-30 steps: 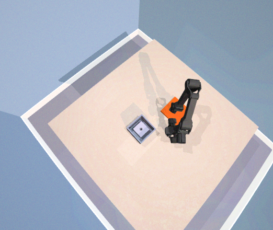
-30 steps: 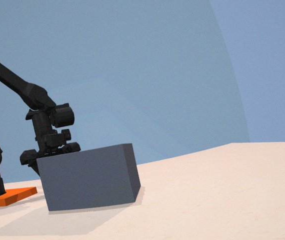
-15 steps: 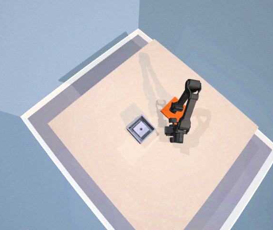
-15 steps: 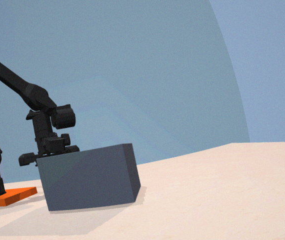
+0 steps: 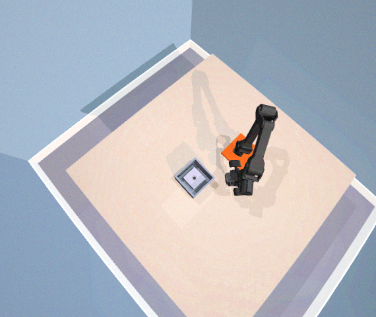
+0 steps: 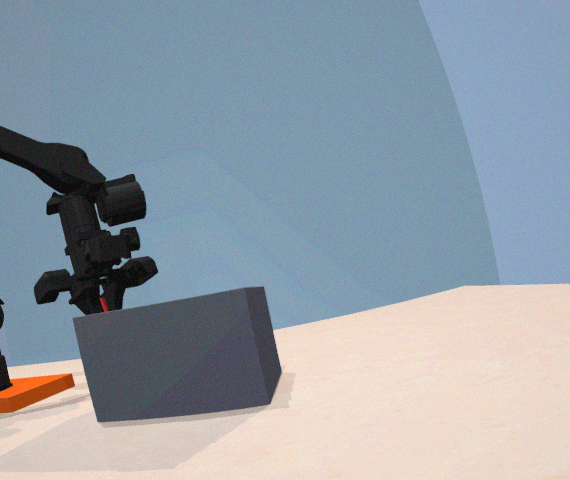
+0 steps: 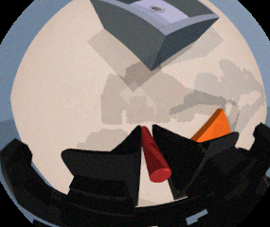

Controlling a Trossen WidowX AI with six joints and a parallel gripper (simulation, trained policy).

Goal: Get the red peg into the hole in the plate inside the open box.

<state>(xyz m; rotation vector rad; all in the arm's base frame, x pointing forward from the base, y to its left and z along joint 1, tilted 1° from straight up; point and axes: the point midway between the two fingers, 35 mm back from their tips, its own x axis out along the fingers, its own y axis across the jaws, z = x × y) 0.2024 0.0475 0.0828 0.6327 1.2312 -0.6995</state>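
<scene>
The red peg (image 6: 103, 304) (image 7: 156, 158) stands between the black fingers of my gripper (image 6: 103, 308) (image 7: 146, 128), which is shut on it. The peg's round top end shows in the wrist view, and it leans slightly in the exterior view. Its lower end is clear of the table. In the top view the arm covers the peg. The grey open box (image 5: 183, 187) (image 6: 171, 361) (image 7: 130, 35) stands beside the gripper. The pale plate (image 5: 188, 174) (image 7: 174, 10) at its bottom has a small dark hole (image 5: 194, 177) (image 7: 156, 8), with nothing in it.
The arm's orange base plate (image 5: 229, 152) (image 6: 37, 388) (image 7: 216, 129) lies on the pale table (image 5: 215, 246) (image 6: 430, 387). The box walls rise high in the exterior view and hide the fingertips. White-edged walls surround the table in the top view.
</scene>
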